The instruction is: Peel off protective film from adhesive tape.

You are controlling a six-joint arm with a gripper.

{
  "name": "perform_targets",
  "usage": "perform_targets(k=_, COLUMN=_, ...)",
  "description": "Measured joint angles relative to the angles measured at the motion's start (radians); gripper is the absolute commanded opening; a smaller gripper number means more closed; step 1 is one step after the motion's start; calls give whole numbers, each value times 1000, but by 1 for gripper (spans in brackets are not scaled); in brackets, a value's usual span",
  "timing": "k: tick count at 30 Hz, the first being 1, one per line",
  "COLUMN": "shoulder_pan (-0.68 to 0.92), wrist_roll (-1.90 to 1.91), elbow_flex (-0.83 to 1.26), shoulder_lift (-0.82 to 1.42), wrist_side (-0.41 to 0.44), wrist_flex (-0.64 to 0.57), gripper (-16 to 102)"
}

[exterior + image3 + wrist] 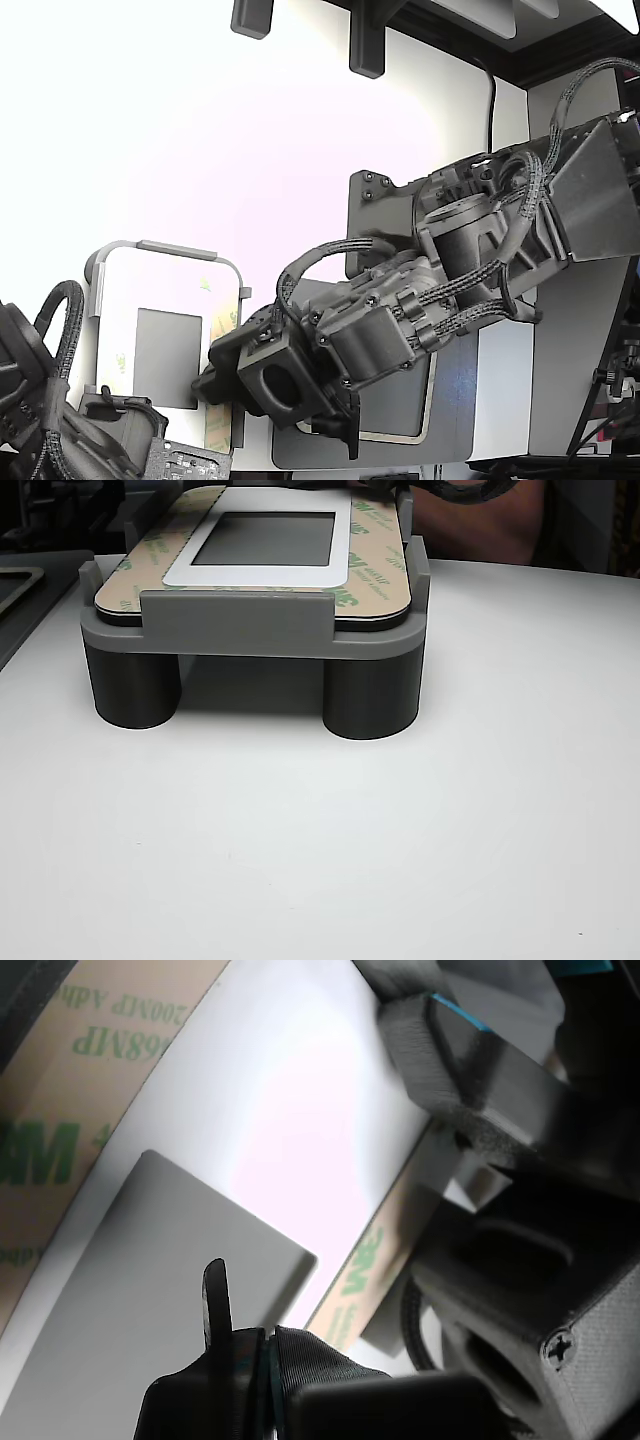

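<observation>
The gripper (212, 385) sits low at the edge of the white panel (160, 285), over its strip of tape.

The panel, with a grey rectangle in its middle, lies in a grey holder (240, 630) that stands on round legs on the white surface (330, 840). The adhesive tape (372, 560), pale yellowish with green lettering, runs around the panel's border. In the exterior view the gripper reaches the tape band on the panel's right side, near the lower corner. In the wrist view the dark fingertips (215, 1300) lie close over the grey rectangle, just beside that band, and whether the jaws are clenched or released cannot be told. No loose piece of film can be made out. A dark plate (400, 400) with a tan outline lies under the arm.
</observation>
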Motion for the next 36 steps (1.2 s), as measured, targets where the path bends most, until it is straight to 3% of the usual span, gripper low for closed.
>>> perform_targets(k=9, shoulder_pan=20, wrist_roll=28, elbow_flex=0, shoulder_lift=-46, wrist_side=-3, wrist_flex=-52, gripper=-9)
perform_targets(k=36, shoulder_pan=49, wrist_roll=-11, elbow_flex=-63, shoulder_lift=-149, wrist_side=-6, wrist_flex=-63, gripper=-9)
